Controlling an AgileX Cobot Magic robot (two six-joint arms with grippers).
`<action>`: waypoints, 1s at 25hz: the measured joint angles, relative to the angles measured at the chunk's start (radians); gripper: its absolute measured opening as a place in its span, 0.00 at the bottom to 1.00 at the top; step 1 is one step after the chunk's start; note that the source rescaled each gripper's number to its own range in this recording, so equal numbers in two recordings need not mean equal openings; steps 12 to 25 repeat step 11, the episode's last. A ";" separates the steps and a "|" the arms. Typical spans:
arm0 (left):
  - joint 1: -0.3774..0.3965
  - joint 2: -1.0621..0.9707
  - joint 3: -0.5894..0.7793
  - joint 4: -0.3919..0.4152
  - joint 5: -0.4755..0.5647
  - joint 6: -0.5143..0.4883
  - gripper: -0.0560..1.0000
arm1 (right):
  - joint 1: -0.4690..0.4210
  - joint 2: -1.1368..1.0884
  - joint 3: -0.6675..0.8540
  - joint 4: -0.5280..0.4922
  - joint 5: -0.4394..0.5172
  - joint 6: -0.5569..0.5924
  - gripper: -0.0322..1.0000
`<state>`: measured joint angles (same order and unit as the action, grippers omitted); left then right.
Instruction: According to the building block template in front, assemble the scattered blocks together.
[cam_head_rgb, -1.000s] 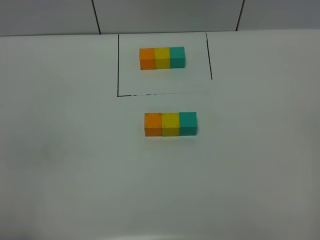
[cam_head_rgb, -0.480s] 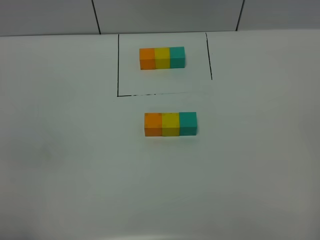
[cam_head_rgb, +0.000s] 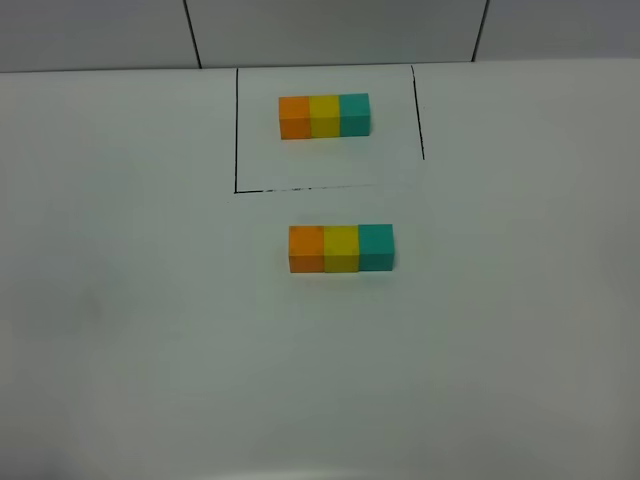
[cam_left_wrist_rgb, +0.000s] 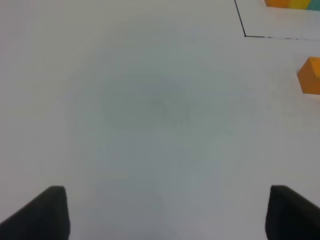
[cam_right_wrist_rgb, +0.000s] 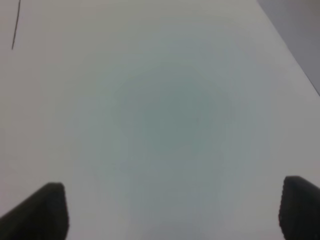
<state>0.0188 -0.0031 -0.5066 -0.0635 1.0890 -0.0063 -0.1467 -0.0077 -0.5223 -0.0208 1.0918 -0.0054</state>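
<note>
scattered blocks (cam_head_rgb: 341, 248) lie in the middle of the white table (cam_head_rgb: 150, 330) as one tight row: orange block (cam_head_rgb: 306, 248), yellow block (cam_head_rgb: 341, 249) and teal block (cam_head_rgb: 376, 247), each touching the next. just beyond them, nearer the far edge, the building block template (cam_head_rgb: 324, 116) shows the same orange, yellow, teal order inside a thin black outline (cam_head_rgb: 236, 130) drawn on the surface.

the two rows look matched, so the assembly seems finished. the teal block sits very slightly farther back than its neighbours; any last touch would be a light nudge to square it, pushing along the row rather than across it so the joints stay closed.

neither arm appears in the high view. the left gripper (cam_left_wrist_rgb: 162, 212) hangs over bare table with its dark fingers spread wide and nothing between them, the orange block at the edge of its view. the right gripper (cam_right_wrist_rgb: 172, 207) is likewise spread and empty over bare surface.

behind the table runs a pale grey wall (cam_head_rgb: 330, 30) crossed by dark seams.
</note>
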 joint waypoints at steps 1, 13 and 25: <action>0.000 0.000 0.000 0.000 0.000 0.000 1.00 | 0.000 0.000 0.000 0.000 0.000 0.000 0.74; 0.000 0.000 0.000 0.000 0.000 0.000 1.00 | 0.000 0.000 0.000 0.000 0.000 0.000 0.74; 0.000 0.000 0.000 0.000 0.000 0.000 1.00 | 0.000 0.000 0.000 0.000 0.000 0.000 0.74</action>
